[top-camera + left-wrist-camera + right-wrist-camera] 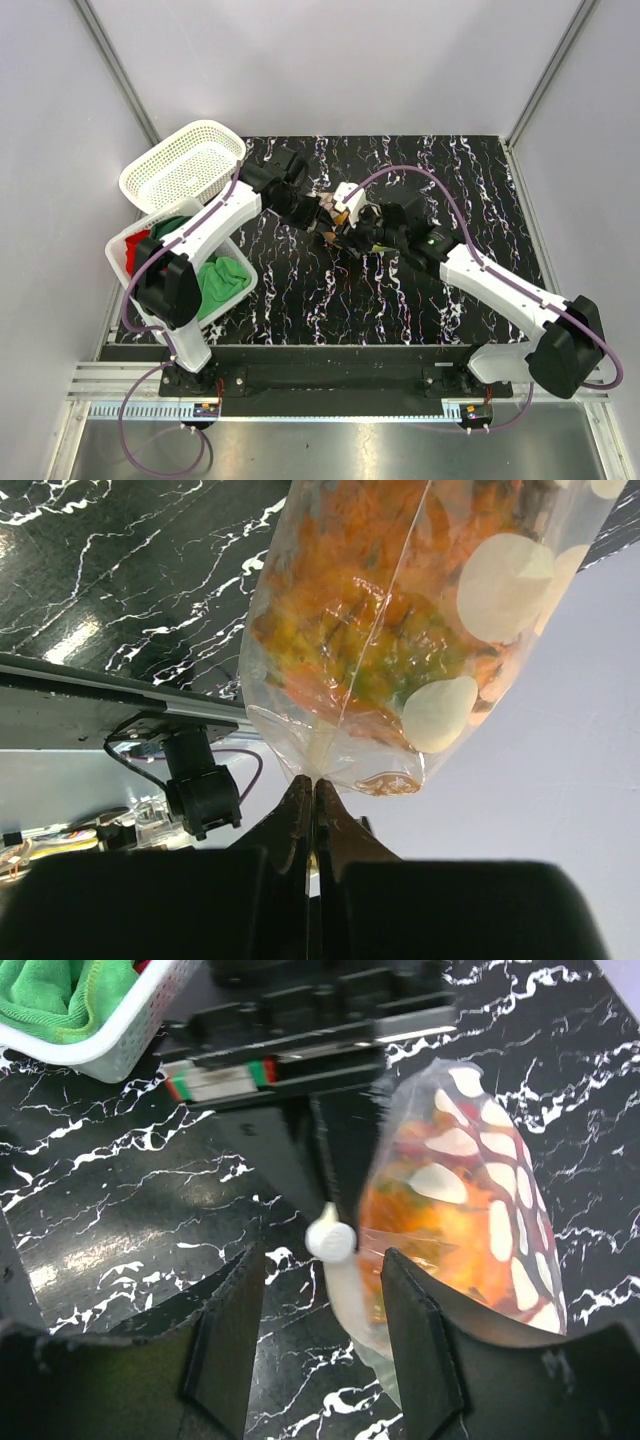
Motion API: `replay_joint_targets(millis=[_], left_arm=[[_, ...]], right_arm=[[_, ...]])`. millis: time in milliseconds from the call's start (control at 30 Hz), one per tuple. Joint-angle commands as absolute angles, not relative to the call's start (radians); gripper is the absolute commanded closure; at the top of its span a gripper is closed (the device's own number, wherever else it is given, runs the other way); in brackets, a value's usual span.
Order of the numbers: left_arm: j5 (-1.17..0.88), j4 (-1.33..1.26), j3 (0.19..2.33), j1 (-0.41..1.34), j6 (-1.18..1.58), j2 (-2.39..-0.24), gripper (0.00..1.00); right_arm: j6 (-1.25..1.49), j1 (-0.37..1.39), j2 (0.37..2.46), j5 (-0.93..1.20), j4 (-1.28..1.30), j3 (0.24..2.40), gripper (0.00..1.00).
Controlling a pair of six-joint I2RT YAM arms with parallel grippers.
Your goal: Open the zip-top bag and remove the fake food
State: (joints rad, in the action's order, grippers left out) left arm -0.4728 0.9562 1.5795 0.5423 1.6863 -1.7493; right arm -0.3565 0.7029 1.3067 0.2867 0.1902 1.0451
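1. The bag (460, 1210), clear plastic with white dots, is held over the black marbled counter (300, 290). It is to the right of the white basket (125, 1035) and well apart from it. I cannot tell whether the bag's low end touches the counter.
2. The toy food (340, 610) is inside the bag, a mass of orange, yellow and green pressed against the plastic. Single pieces cannot be told apart.
3. The left fingers (298, 815) reach from the basket's side. They are pressed together and pinch a thin edge of the bag at one corner.
4. The right fingers (225, 1350) are spread wide and grip nothing. A small white knob (330, 1238) at the bag's edge lies between them. The bag's bulge is just beside the finger farther from the basket.
5. The basket holds a green cloth (60, 990) and a red cloth (138, 245).
6. A second basket (185, 160), white and perforated, sits tilted just behind the first.
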Motion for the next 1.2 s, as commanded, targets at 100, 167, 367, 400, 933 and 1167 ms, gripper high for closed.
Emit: replay_joint_targets(millis=[100, 167, 367, 400, 933, 1167], left_arm=[[-0.482, 0.986, 1.654, 0.554, 1.73, -1.721, 1.0], [-0.482, 0.988, 1.654, 0.558, 1.735, -1.715, 1.0], [-0.471, 0.992, 1.652, 0.563, 1.744, -1.7, 1.0], [-0.469, 0.994, 1.652, 0.563, 1.744, -1.698, 1.0], [-0.391, 0.977, 1.73, 0.565, 1.52, -1.707, 0.57], [-0.186, 0.945, 1.655, 0.519, 1.202, -1.577, 0.08]], right_arm=[[-0.411, 0.753, 1.304, 0.183, 0.101, 1.069, 0.48], [-0.42, 0.756, 1.321, 0.164, 0.101, 1.077, 0.49], [-0.472, 0.762, 1.331, 0.115, 0.104, 1.094, 0.66], [-0.485, 0.764, 1.331, 0.117, 0.109, 1.094, 0.67], [-0.473, 0.764, 1.281, 0.094, 0.08, 1.052, 1.0], [-0.449, 0.764, 1.273, 0.071, 0.086, 1.057, 1.0]])
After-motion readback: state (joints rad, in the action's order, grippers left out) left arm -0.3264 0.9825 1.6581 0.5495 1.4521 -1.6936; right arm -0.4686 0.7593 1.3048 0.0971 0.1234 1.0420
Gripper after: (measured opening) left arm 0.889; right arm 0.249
